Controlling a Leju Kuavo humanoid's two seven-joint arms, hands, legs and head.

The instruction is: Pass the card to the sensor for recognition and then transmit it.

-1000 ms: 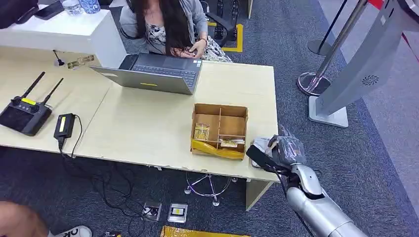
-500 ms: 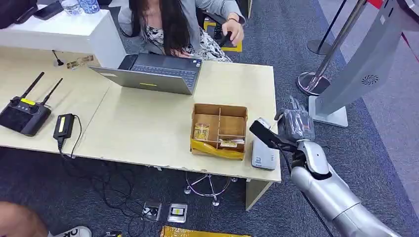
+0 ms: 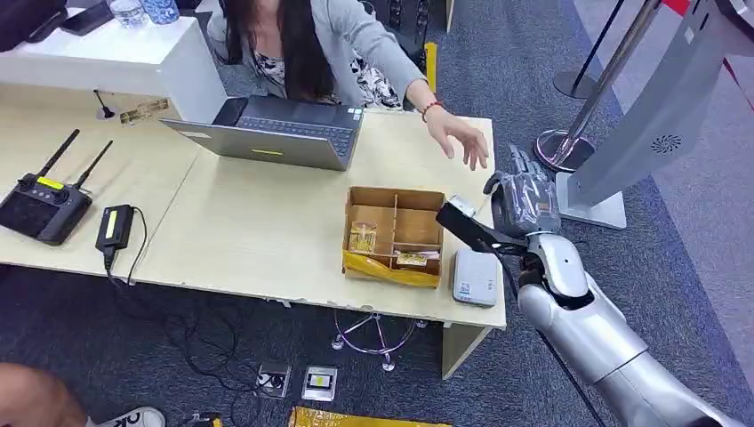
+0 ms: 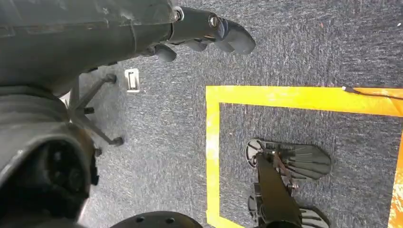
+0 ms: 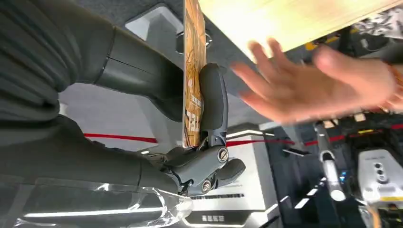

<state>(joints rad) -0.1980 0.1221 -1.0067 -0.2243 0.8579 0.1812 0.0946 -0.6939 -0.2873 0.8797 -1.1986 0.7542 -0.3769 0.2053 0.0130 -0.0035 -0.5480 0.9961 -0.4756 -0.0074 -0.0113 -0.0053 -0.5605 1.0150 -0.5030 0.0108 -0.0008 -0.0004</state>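
- The right hand (image 3: pixel 525 200) is raised just past the far right corner of the counter (image 3: pixel 267 231), and it pinches the card (image 5: pixel 194 71) between the thick thumb and the darker fingers (image 5: pixel 214 102)
- In the right wrist view the card stands on its edge in this grip; its face is orange-brown with small print
- A person's hand (image 3: pixel 462 140) reaches over the counter toward the right hand, with the fingers spread; it is near the card but apart from it
- The sensor (image 3: pixel 476 277), a flat pale grey box, lies on the counter below and a little to the left of the right hand, near the front edge
- A brown cardboard box (image 3: pixel 396 236) with compartments stands just beside the sensor, further left from the hand; small yellow packets lie in it
- A grey laptop (image 3: pixel 276 133) stands well apart from the hand, in front of the person
- The left hand (image 4: pixel 209 31) hangs over the dark carpet floor (image 4: pixel 309 52) with yellow tape lines; its fingers are curled in and hold nothing
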